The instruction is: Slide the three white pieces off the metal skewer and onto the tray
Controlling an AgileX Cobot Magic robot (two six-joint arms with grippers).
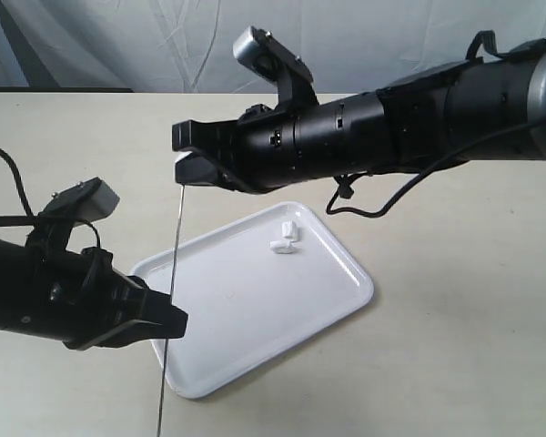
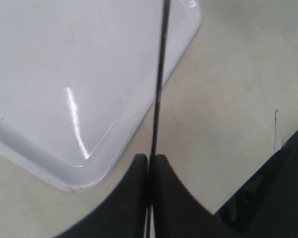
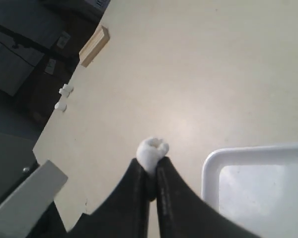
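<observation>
The metal skewer [image 1: 171, 273] stands nearly upright over the left rim of the white tray [image 1: 337, 291]. My left gripper [image 1: 173, 320] is shut on its lower part, and in the left wrist view the thin rod [image 2: 159, 89] runs out from between the closed fingers [image 2: 149, 161]. My right gripper [image 1: 184, 157] is shut at the skewer's top end on one white piece [image 3: 152, 150], pinched at its fingertips [image 3: 151, 166]. Two more white pieces [image 1: 288, 230] [image 1: 281, 246] lie loose on the tray's far part. The tray's corner [image 3: 208, 171] shows beside the right fingers.
The beige table [image 1: 455, 346] carries the tray. A black cable [image 1: 350, 198] hangs from the right arm above the tray's far corner. In the right wrist view a wooden block [image 3: 94, 45] and two small white bits [image 3: 63, 96] lie near the table's edge.
</observation>
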